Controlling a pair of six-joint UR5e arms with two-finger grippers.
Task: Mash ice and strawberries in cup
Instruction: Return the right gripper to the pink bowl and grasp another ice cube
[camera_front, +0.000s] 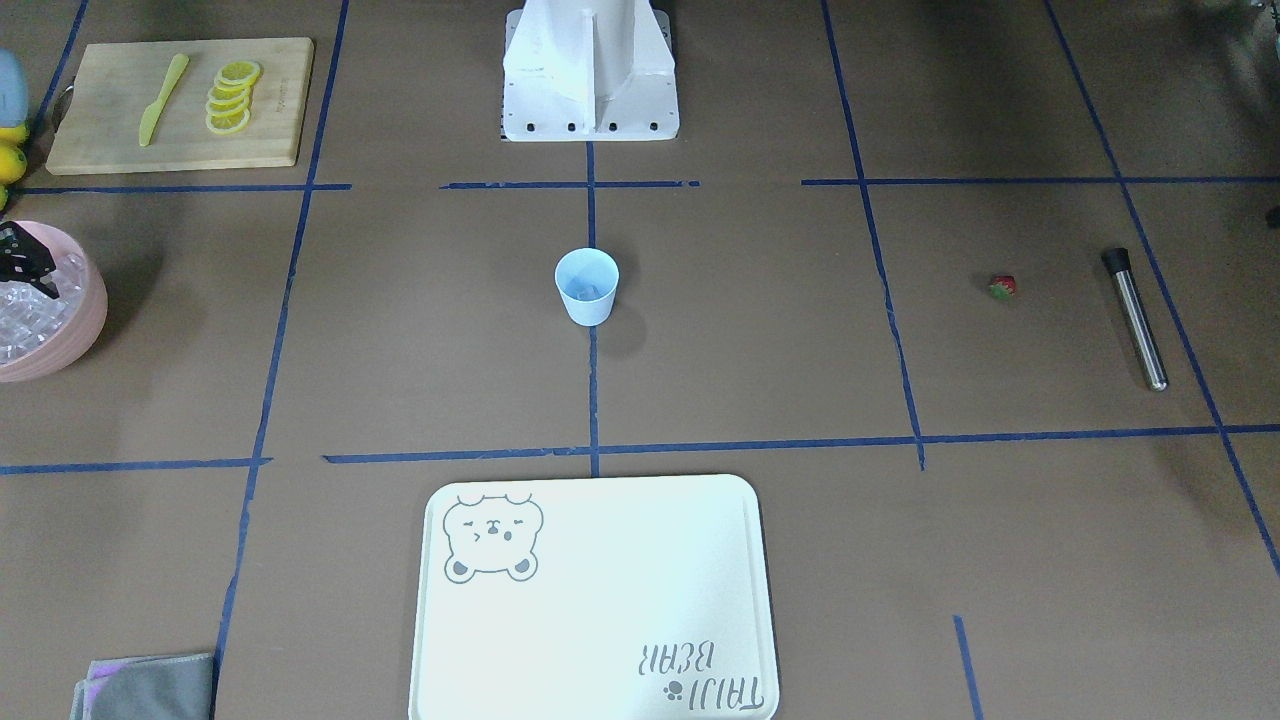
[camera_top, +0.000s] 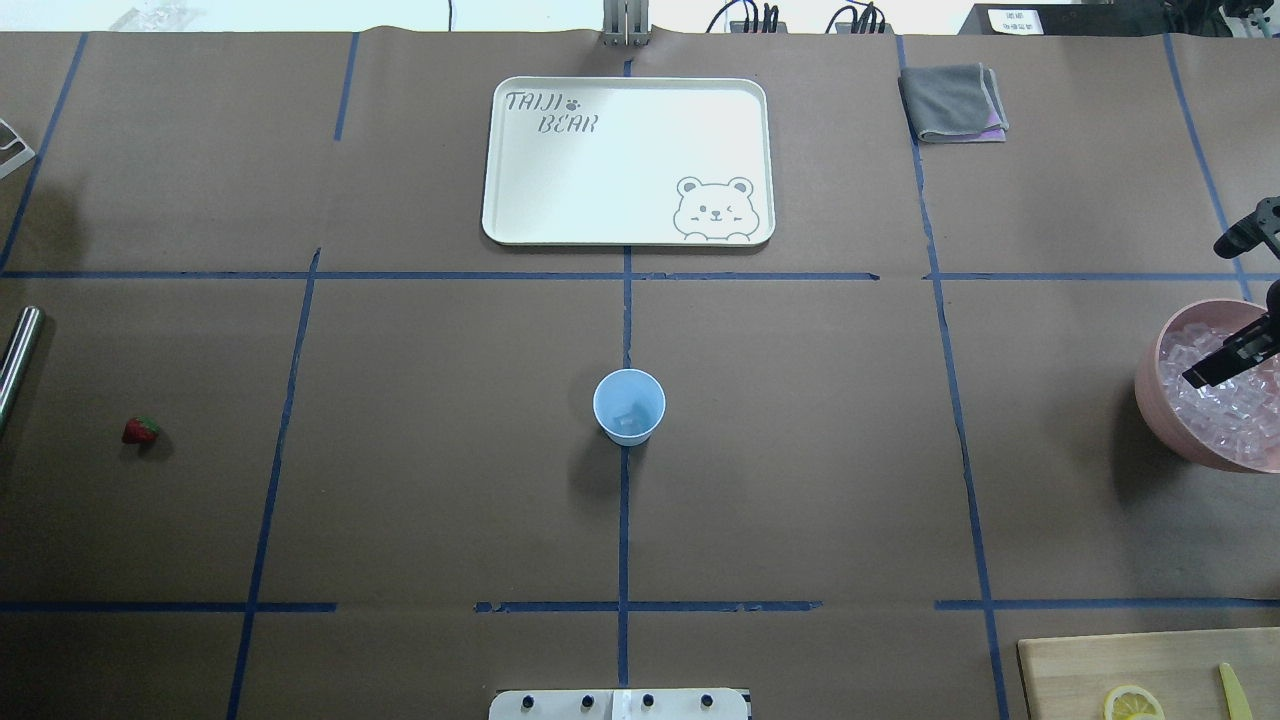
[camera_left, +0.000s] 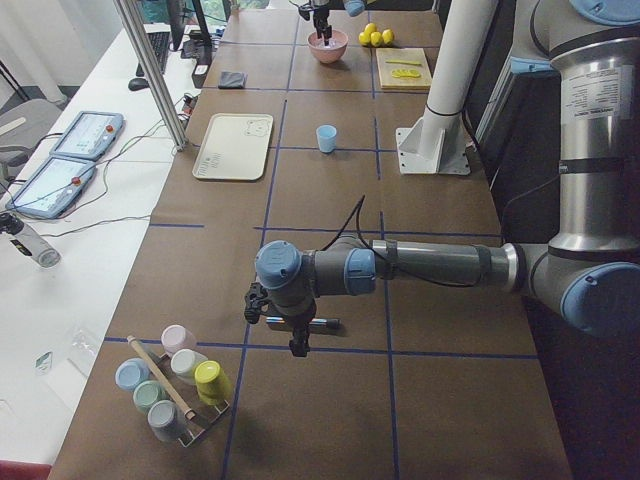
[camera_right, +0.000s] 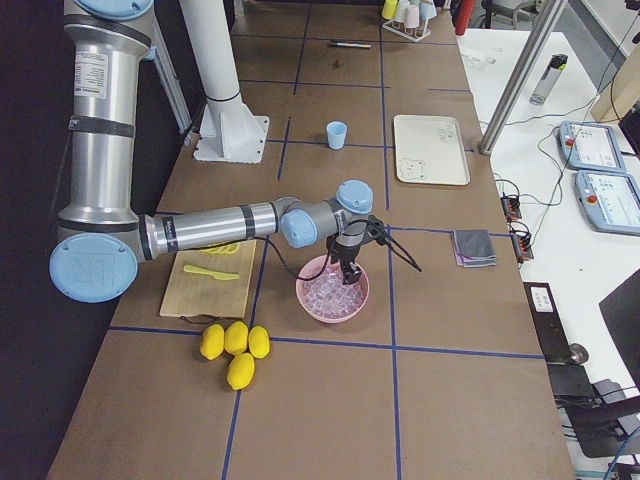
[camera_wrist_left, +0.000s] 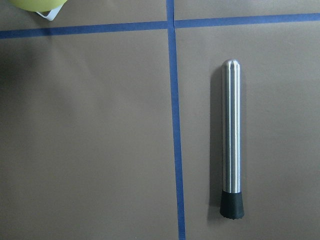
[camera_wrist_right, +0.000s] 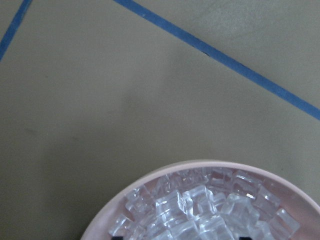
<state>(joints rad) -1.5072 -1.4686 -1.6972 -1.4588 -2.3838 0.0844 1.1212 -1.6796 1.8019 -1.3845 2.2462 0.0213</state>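
Small clear ice cubes, likely hard and slick, suited a flat-faced pinch from the wide-spread right gripper; the left gripper was wide open.

You see a light-blue plastic cup, a red green-topped strawberry, clear ice cubes and a pink bowl.

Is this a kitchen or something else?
Probably a robot lab, not a kitchen: the table is marked into squares with blue tape, a big robot arm reaches over it, and control tablets sit on a side bench.
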